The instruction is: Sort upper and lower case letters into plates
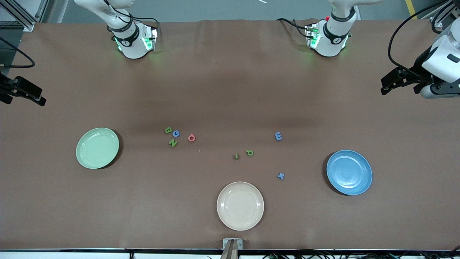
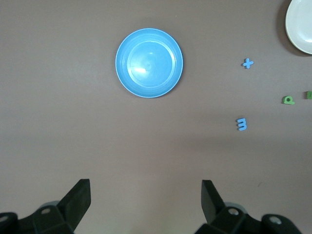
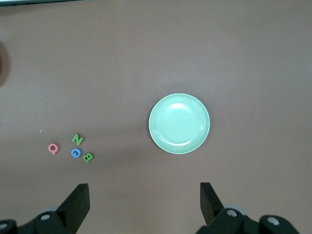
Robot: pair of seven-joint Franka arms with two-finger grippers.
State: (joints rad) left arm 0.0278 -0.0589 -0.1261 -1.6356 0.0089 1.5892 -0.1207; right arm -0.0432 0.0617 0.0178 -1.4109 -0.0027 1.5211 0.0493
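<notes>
The brown worktop (image 1: 230,90) carries three plates: the mint green plate (image 1: 97,148) toward the right arm's end, the blue plate (image 1: 349,172) toward the left arm's end, and a cream plate (image 1: 240,205) close to the edge nearest the front camera; all three are bare. The plates look stiff and stable and need no handling. The left pincer (image 1: 395,81) hangs at the left arm's end of the worktop, the right pincer (image 1: 25,94) at the right arm's end; both are spread wide with nothing between the fingers, and both arms wait. Between the plates lie the letters, all apart from any plate: a green B (image 1: 168,130), blue letter (image 1: 175,133), green N (image 1: 173,142) and pink Q (image 1: 191,137) clustered near mid-worktop, then a green P (image 1: 249,153), a small green piece (image 1: 236,156), a blue E-like letter (image 1: 278,136) and a blue x (image 1: 280,176). They appear very light, thin and flat, likely to slide, so a pinch across the narrow outer edges from straight above seems best, taking clustered ones from the outside.
</notes>
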